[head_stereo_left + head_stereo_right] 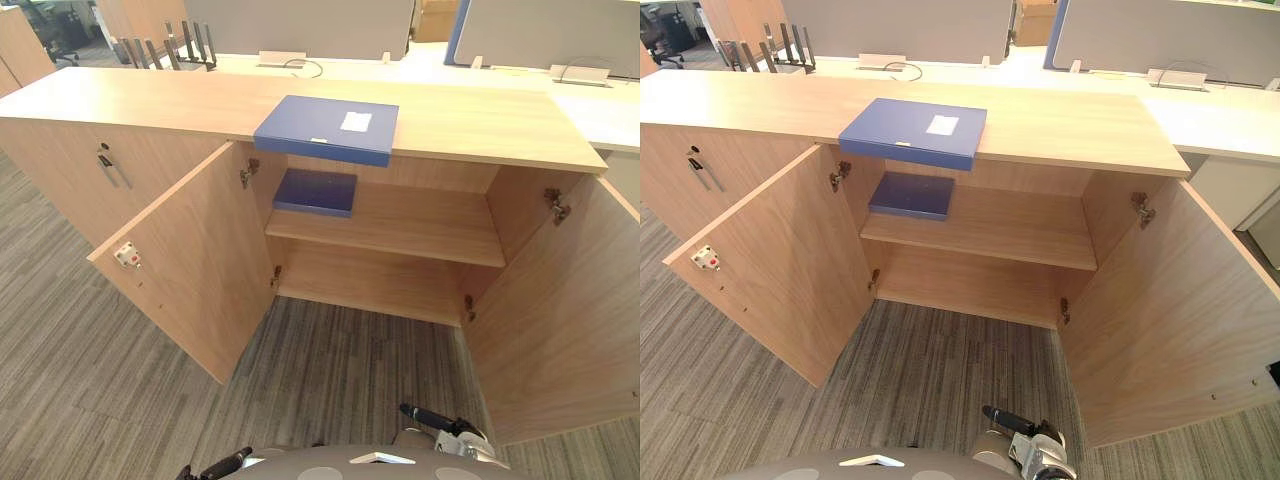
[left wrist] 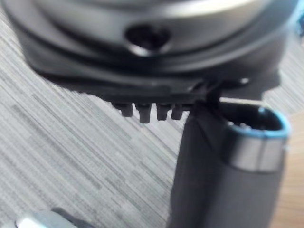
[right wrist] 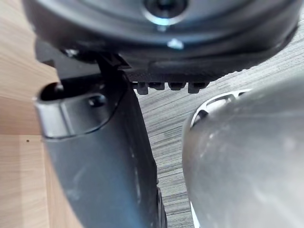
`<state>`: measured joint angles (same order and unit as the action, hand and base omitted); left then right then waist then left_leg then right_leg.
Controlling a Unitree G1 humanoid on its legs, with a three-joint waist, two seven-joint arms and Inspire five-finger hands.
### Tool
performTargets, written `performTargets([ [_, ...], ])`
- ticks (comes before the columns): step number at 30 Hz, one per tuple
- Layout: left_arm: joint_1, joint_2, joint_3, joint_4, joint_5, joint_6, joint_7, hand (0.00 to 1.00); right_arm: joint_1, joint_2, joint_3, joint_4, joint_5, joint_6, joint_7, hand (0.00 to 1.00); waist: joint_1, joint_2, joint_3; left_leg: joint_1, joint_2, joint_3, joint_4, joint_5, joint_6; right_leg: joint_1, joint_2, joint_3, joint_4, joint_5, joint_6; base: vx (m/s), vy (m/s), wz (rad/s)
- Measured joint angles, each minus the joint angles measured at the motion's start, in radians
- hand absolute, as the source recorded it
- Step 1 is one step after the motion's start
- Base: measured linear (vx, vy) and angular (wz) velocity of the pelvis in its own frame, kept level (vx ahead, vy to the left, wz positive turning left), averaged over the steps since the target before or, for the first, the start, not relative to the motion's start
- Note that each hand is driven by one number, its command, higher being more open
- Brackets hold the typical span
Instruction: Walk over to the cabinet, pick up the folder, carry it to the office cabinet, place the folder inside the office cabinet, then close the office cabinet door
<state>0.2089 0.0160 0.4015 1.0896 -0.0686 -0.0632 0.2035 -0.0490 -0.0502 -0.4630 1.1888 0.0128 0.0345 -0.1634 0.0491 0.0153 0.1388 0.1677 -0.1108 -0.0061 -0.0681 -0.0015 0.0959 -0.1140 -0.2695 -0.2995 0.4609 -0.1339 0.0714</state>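
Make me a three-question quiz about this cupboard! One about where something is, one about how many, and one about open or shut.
1. Where does the labelled blue folder lie?
A. on the floor
B. on the cabinet top, jutting over its front edge
C. on the bottom shelf

2. How many blue folders are there?
A. one
B. two
C. four

3. How are the cabinet's two doors?
A. both shut
B. one shut, one open
C. both open

Answers:
1. B, it rests flat on the wooden top above the opening.
2. B, because a second folder lies inside on the upper shelf.
3. C, since the left door and the right door both swing outward and the shelves show.
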Motion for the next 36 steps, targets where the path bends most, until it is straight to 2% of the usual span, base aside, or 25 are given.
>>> performTargets([
  [1, 0.000, 0.001, 0.001, 0.000, 0.000, 0.000, -0.001, 1.00, 0.001, 0.002, 0.000, -0.001, 0.000, 0.000, 0.000, 1.00, 0.000, -0.002, 0.000, 0.000, 0.000, 0.000, 0.000, -0.001, -0.002, 0.003, 0.005, 0.001, -0.022, 0.004, 0.003, 0.07, -0.114, 0.18],
  [2, 0.000, 0.004, 0.028, -0.009, 0.001, 0.000, -0.007, 1.00, 0.012, 0.017, 0.001, -0.008, 0.002, 0.001, 0.000, 1.00, 0.000, -0.030, -0.001, 0.001, -0.008, 0.000, -0.001, -0.006, -0.011, 0.024, 0.014, -0.002, -0.152, 0.055, -0.007, 0.10, -0.179, 0.19],
  [3, -0.003, -0.004, 0.040, -0.010, 0.000, 0.000, -0.008, 1.00, 0.015, 0.017, 0.000, -0.015, 0.004, 0.003, 0.001, 1.00, -0.001, -0.036, -0.002, 0.008, -0.002, -0.001, -0.001, -0.008, -0.016, 0.033, 0.022, -0.005, -0.163, 0.079, -0.008, 0.13, -0.183, 0.16],
  [6, -0.002, -0.038, 0.047, -0.023, -0.011, -0.002, -0.009, 1.00, 0.033, 0.013, 0.018, -0.035, 0.002, 0.000, 0.002, 1.00, 0.000, 0.004, -0.010, 0.014, 0.056, 0.001, -0.006, -0.021, -0.069, 0.071, 0.092, -0.027, -0.252, 0.072, -0.014, 0.19, -0.164, -0.05],
  [8, -0.003, -0.042, 0.045, -0.042, -0.046, -0.008, -0.011, 1.00, 0.034, 0.014, 0.041, -0.037, 0.002, -0.001, 0.001, 1.00, 0.000, 0.001, -0.012, 0.014, 0.080, 0.003, -0.006, -0.031, -0.095, 0.083, 0.121, -0.031, -0.281, 0.076, -0.015, 0.19, -0.107, -0.10],
  [12, -0.015, -0.039, 0.013, -0.090, -0.090, -0.023, -0.020, 1.00, 0.036, 0.020, 0.052, -0.037, 0.002, -0.001, -0.001, 1.00, -0.001, -0.011, -0.018, 0.013, 0.107, 0.008, -0.004, -0.047, -0.115, 0.099, 0.153, -0.037, -0.307, 0.077, -0.026, 0.20, -0.078, -0.08],
  [16, 0.029, -0.048, -0.122, -0.295, -0.164, -0.022, -0.026, 1.00, 0.039, 0.019, 0.082, -0.050, -0.001, 0.000, -0.001, 1.00, 0.000, -0.019, -0.014, 0.013, 0.093, 0.007, -0.003, -0.051, -0.118, 0.099, 0.139, -0.031, -0.308, 0.077, -0.026, 0.14, 0.031, -0.01],
  [18, 0.070, -0.062, -0.208, -0.492, -0.245, -0.025, -0.071, 1.00, 0.044, 0.029, 0.094, -0.065, -0.008, 0.001, 0.004, 1.00, 0.002, -0.025, -0.013, 0.012, 0.074, 0.010, 0.014, -0.055, -0.113, 0.102, 0.119, -0.023, -0.304, 0.079, -0.023, 0.07, 0.085, -0.02],
  [22, 0.076, -0.064, -0.231, -0.712, -0.370, -0.057, -0.121, 1.00, 0.051, 0.037, 0.146, -0.108, -0.044, 0.002, 0.011, 1.00, 0.004, -0.028, -0.013, 0.011, 0.054, 0.028, 0.038, -0.069, -0.098, 0.100, 0.099, -0.008, -0.295, 0.080, -0.015, 0.02, 0.086, -0.10],
  [27, 0.079, -0.071, -0.262, -0.906, -0.423, -0.066, -0.097, 1.00, 0.073, 0.037, 0.204, -0.140, -0.051, 0.002, 0.027, 1.00, 0.007, -0.028, -0.013, 0.004, 0.049, 0.035, 0.063, -0.096, -0.084, 0.097, 0.092, 0.000, -0.284, 0.072, -0.003, -0.01, 0.041, -0.04],
  [30, 0.122, -0.082, -0.304, -1.022, -0.486, -0.066, -0.099, 1.00, 0.077, 0.035, 0.230, -0.144, -0.085, 0.001, 0.028, 1.00, 0.010, -0.032, -0.016, -0.005, 0.051, 0.045, 0.069, -0.104, -0.084, 0.080, 0.090, 0.004, -0.263, 0.058, 0.002, -0.02, -0.002, -0.03],
  [34, 0.124, -0.081, -0.359, -1.147, -0.460, -0.065, -0.096, 1.00, 0.087, 0.034, 0.239, -0.143, -0.084, 0.000, 0.028, 1.00, 0.026, -0.040, -0.020, -0.018, 0.057, 0.058, 0.088, -0.110, -0.094, 0.060, 0.094, 0.014, -0.236, 0.048, -0.006, -0.03, -0.029, -0.08],
  [36, 0.121, -0.081, -0.374, -1.234, -0.280, -0.066, -0.063, 1.00, 0.088, 0.035, 0.239, -0.142, -0.084, -0.002, 0.027, 1.00, 0.027, -0.041, -0.022, -0.018, 0.059, 0.067, 0.096, -0.113, -0.097, 0.060, 0.098, 0.024, -0.235, 0.049, -0.007, -0.02, -0.023, -0.11],
])
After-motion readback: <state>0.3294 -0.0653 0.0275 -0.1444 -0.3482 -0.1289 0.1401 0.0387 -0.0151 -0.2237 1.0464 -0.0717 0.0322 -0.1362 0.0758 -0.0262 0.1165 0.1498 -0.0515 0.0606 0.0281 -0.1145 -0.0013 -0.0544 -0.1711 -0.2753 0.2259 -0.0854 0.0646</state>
